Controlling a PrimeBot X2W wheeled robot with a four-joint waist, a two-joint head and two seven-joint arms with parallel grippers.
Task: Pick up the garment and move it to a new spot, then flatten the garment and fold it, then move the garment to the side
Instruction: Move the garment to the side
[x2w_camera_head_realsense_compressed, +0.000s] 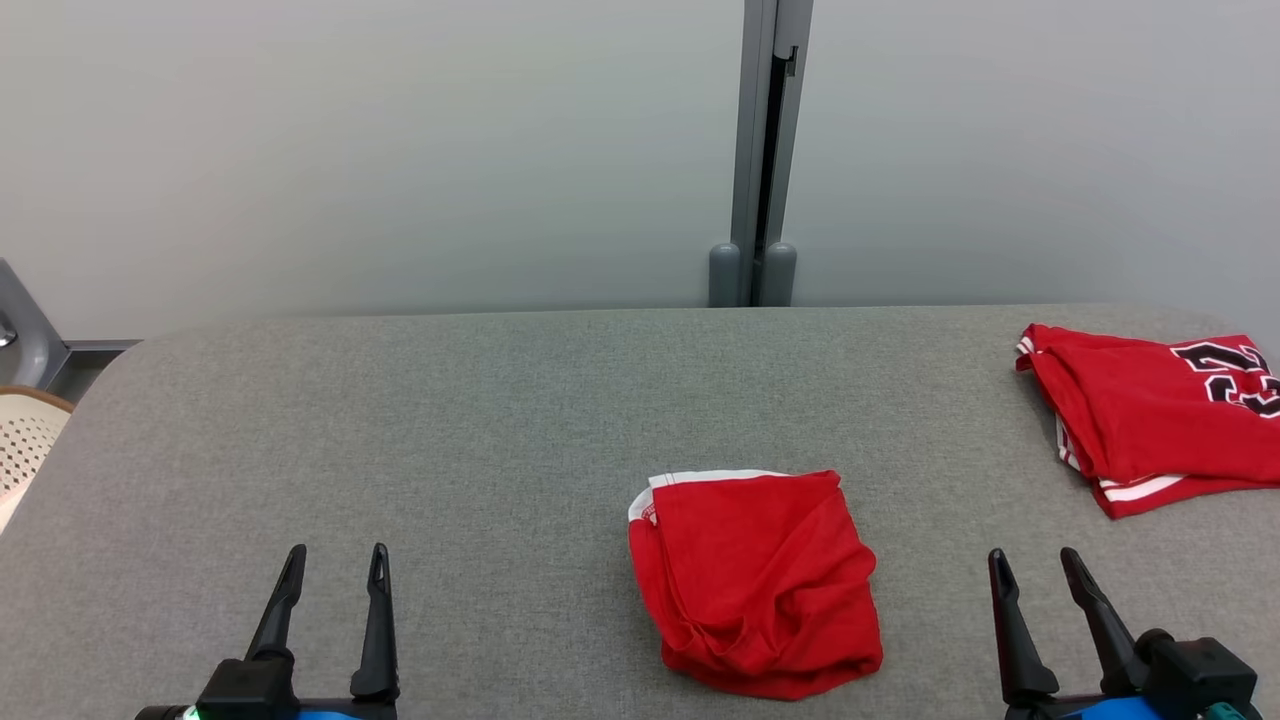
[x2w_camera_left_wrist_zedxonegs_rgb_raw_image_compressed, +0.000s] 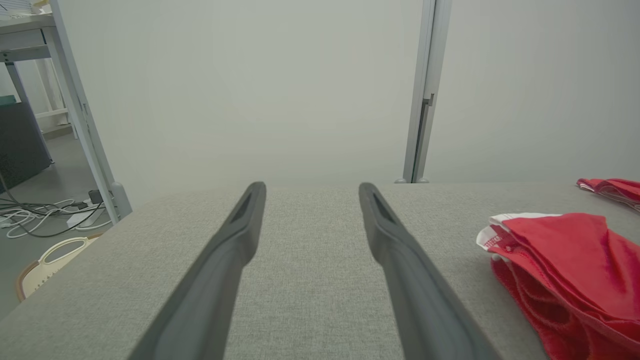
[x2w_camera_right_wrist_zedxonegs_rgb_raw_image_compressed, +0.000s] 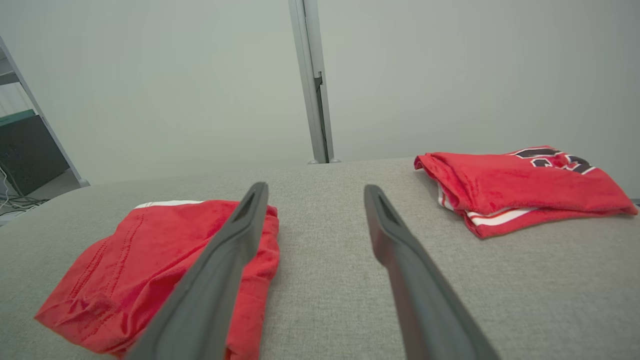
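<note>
Folded garment (x2w_camera_head_realsense_compressed: 755, 585) lies seemingly longer front-to-back, white band (x2w_camera_head_realsense_compressed: 715, 478) toward the wall (x2w_camera_head_realsense_compressed: 400, 150); left gripper (x2w_camera_head_realsense_compressed: 337, 552) and right gripper (x2w_camera_head_realsense_compressed: 1032, 555) gape empty.

The place looks like a robotics lab or test room, not a home. A broad table (x2w_camera_head_realsense_compressed: 450, 420) covered in grey fabric stands against pale frosted partition panels (x2w_camera_head_realsense_compressed: 400, 150) joined by an aluminium post (x2w_camera_head_realsense_compressed: 765, 150). Beside the table, a bare grey floor (x2w_camera_left_wrist_zedxonegs_rgb_raw_image_compressed: 65, 180) carries loose black and white cables (x2w_camera_left_wrist_zedxonegs_rgb_raw_image_compressed: 45, 215), a metal rack frame (x2w_camera_left_wrist_zedxonegs_rgb_raw_image_compressed: 80, 100) and a perforated beige basket (x2w_camera_left_wrist_zedxonegs_rgb_raw_image_compressed: 35, 275).
</note>
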